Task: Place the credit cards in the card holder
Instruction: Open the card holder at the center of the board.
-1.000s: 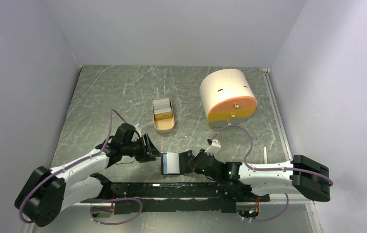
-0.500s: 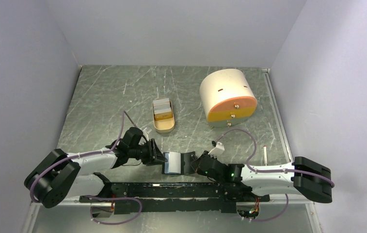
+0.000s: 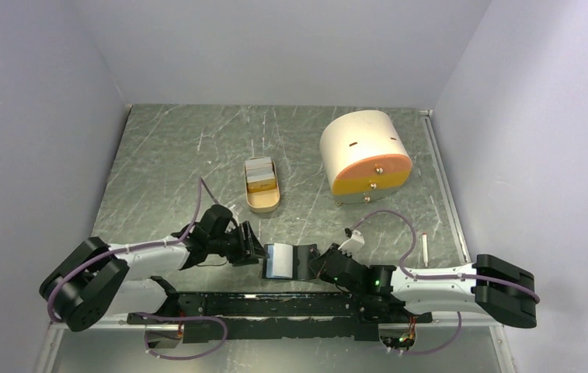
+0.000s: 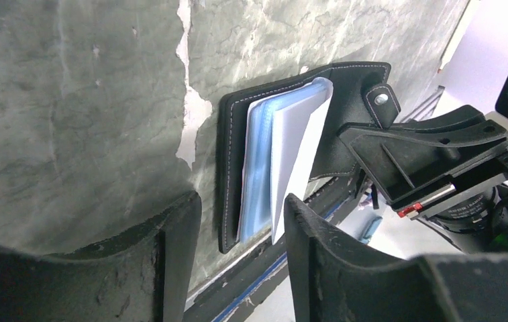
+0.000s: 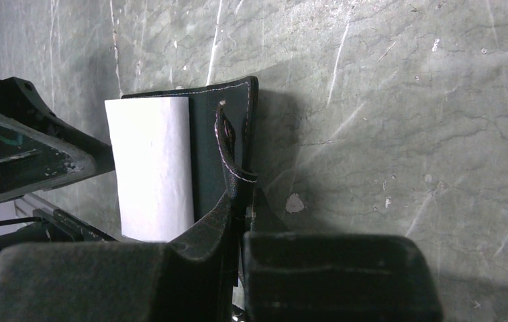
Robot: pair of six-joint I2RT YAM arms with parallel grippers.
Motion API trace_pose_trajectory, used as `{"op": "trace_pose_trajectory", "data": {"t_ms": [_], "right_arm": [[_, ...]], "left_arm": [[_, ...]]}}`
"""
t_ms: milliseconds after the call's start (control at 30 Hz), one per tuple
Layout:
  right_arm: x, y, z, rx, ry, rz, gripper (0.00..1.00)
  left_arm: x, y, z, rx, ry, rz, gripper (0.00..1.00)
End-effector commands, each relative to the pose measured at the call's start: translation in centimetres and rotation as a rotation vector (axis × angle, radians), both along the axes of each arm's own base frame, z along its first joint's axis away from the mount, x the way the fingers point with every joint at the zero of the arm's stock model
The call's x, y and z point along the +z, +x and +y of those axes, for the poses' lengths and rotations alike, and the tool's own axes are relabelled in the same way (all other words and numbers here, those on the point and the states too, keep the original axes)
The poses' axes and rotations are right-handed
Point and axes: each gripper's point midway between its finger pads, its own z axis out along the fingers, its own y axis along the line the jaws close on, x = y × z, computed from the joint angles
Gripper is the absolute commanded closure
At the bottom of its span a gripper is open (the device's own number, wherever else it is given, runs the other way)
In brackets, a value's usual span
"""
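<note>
The card holder, a black bifold wallet, lies open near the table's front edge with its blue-grey pockets fanned up. My right gripper is shut on the wallet's right flap, and the right wrist view shows the flap pinched at my gripper. My left gripper is open and empty at the wallet's left edge. In the left wrist view the gripper has its jaws apart, with the pockets just beyond them. The credit cards lie stacked in the tan tray, far from both grippers.
A big cream-and-orange cylinder stands at the back right. A thin white stick lies at the right. The black base rail runs along the near edge just in front of the wallet. Walls close in on three sides.
My left gripper has moved right and down to the wallet's left edge. My right gripper has shifted slightly right with the wallet's flap still in it.
</note>
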Motion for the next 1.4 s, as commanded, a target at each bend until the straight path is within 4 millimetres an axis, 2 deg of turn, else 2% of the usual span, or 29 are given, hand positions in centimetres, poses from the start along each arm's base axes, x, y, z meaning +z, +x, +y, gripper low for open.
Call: {"op": "trace_pose_trajectory", "data": {"t_ms": [0, 167, 367, 700, 767, 867, 1033, 1200, 1367], "right_arm": [[-0.7, 0.6, -1.2, -0.043, -0.027, -0.015, 1.0], [-0.7, 0.4, -1.3, -0.042, -0.015, -0.013, 1.0], [-0.2, 0.5, -1.1, -0.037, 0.0, -0.024, 1.0], [0.6, 0.6, 0.4, 0.025, -0.003, -0.053, 1.0], [0.9, 0.6, 0.8, 0.041, -0.014, -0.058, 0.96], [1.7, 1.0, 1.2, 0.058, -0.06, -0.076, 0.81], [4.4, 1.2, 1.7, 0.115, -0.162, -0.1, 0.56], [8.0, 1.4, 2.9, 0.185, -0.222, -0.131, 0.4], [10.7, 1.3, 5.4, 0.247, -0.189, -0.158, 0.37]], "left_arm": [[0.0, -0.2, -1.3, -0.035, -0.061, -0.001, 0.47], [-0.3, -1.0, -2.6, -0.074, -0.123, 0.033, 0.54], [2.0, -0.9, -3.9, -0.093, -0.246, -0.009, 0.63], [2.6, -0.7, -4.5, -0.118, -0.267, -0.054, 0.6], [2.6, -0.6, -4.6, -0.121, -0.262, -0.057, 0.62], [2.2, -0.4, -4.6, -0.125, -0.23, -0.057, 0.69], [2.4, 0.0, -4.1, -0.109, -0.159, -0.079, 0.9], [3.7, 0.7, -3.5, -0.077, -0.111, -0.122, 0.91], [4.0, 1.2, -2.7, -0.051, -0.015, -0.126, 0.91]]}}
